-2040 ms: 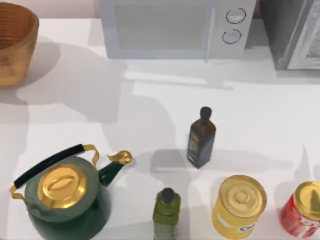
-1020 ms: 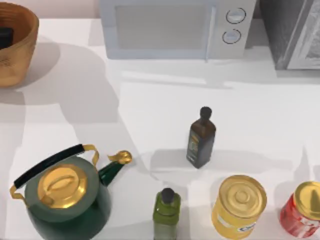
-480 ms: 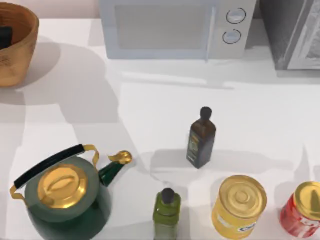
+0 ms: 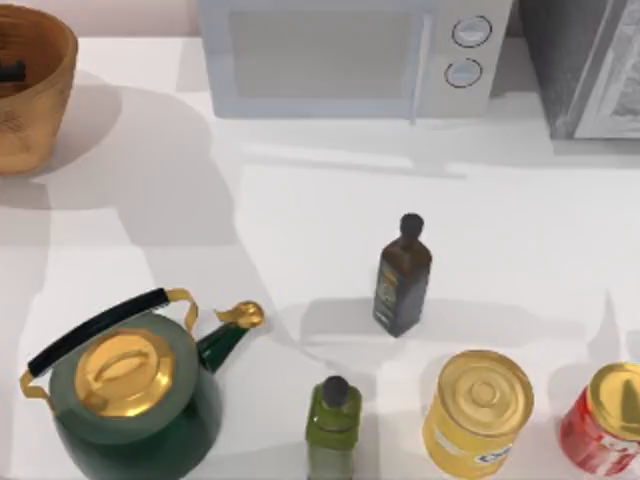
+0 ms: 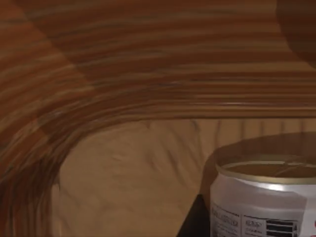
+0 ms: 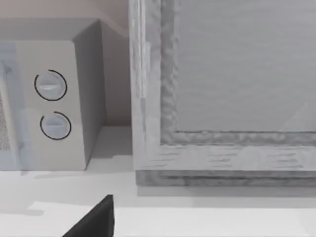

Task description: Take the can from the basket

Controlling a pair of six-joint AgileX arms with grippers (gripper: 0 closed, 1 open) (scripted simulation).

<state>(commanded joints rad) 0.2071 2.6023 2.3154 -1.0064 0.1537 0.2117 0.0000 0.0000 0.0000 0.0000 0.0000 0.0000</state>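
- The basket sits at the far left corner of the table, cut off by the top view's edge, and a small dark piece of the left gripper shows down inside it.
- The left wrist view looks along the basket's ribbed inner wall, and the can stands upright on the basket floor, gold rim up, white label facing the camera.
- A dark bit of gripper finger lies just beside the can; I cannot tell whether the fingers are spread or closed.
- The green kettle stands at the near left.
- The dark bottle stands mid-table, with the green bottle nearer the front edge.
- The microwave is at the back.
- The yellow can and red can stand at the near right.
- The right wrist view faces the microwave's dials, and a dark finger shows; I cannot tell the right gripper's grip state.
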